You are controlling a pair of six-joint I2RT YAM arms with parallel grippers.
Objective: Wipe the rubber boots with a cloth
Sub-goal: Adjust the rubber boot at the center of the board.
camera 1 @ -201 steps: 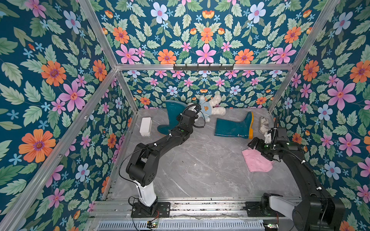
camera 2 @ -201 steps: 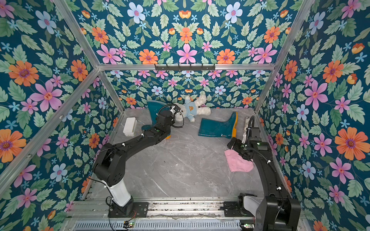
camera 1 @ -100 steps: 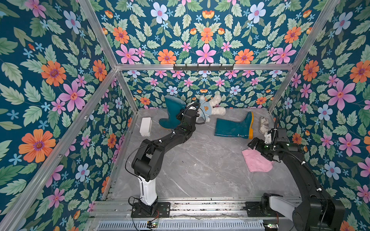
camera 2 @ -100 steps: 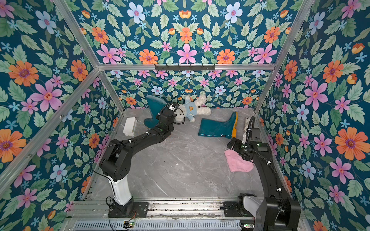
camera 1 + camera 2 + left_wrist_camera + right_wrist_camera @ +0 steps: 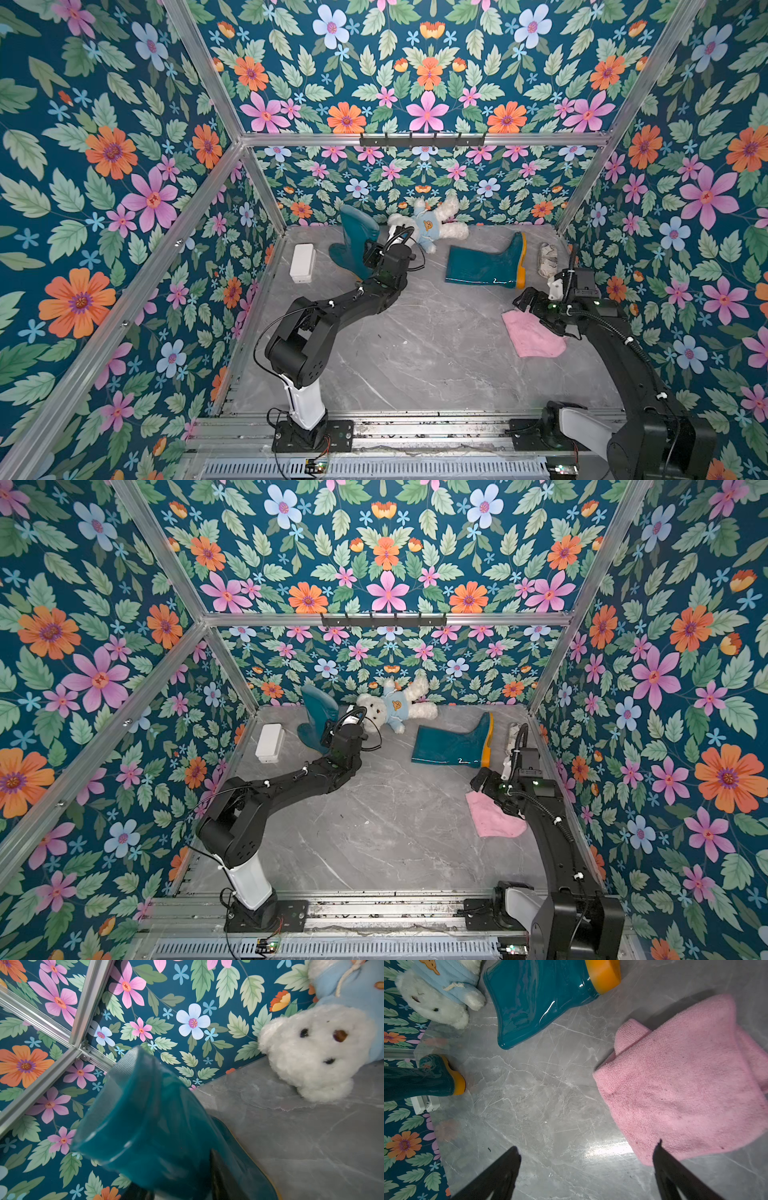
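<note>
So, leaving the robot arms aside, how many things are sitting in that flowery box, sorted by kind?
Rubber boots: 2 (one standing, one lying on its side)
Teddy bear: 1
Pink cloth: 1
White box: 1
Grey-white rag: 1
Total: 6

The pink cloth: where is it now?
In both top views the cloth lies on the table's right side, beside the open right gripper, nearer the robot than the boot lying on its side.
</note>
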